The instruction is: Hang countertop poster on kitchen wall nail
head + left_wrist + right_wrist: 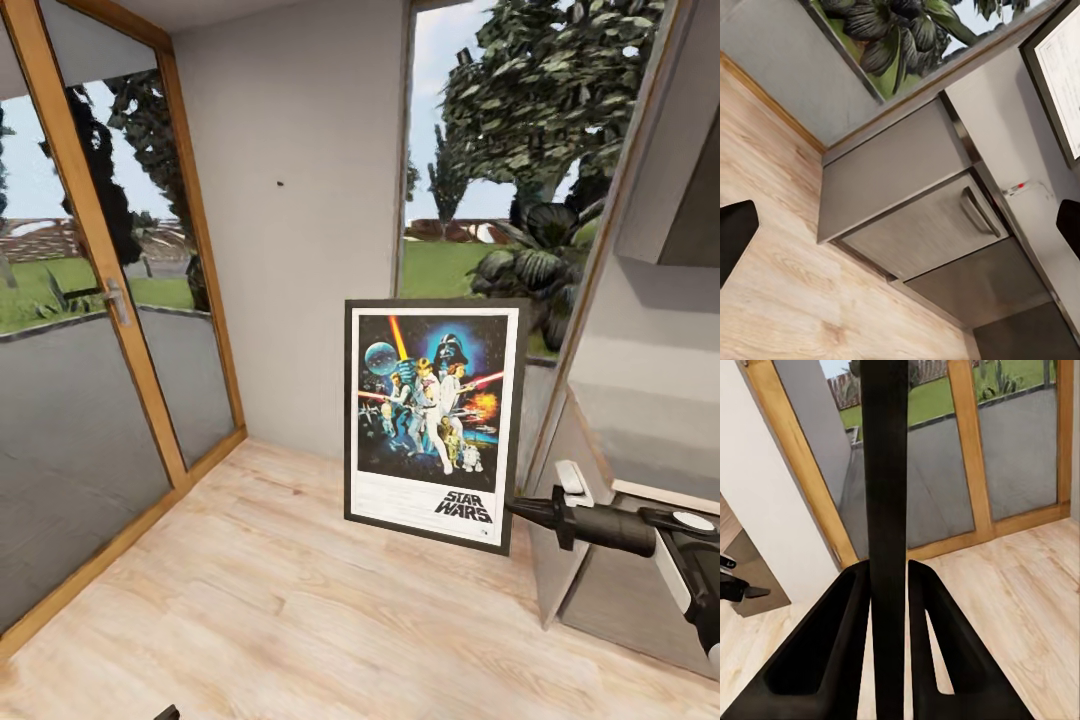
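Both right jaws apparently clamp the poster (432,420) edge.

one poster (432,420), one wall nail (280,184), one door handle (118,300), one drawer handle (979,212)

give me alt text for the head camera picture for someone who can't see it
The right gripper holds a framed Star Wars poster upright by its lower right edge, in front of a pale wall with a small nail, between a wood-framed glass door and a window.

The poster (432,422) has a black frame, white border and dark blue scene; the floor (250,600) is pale woodgrain.
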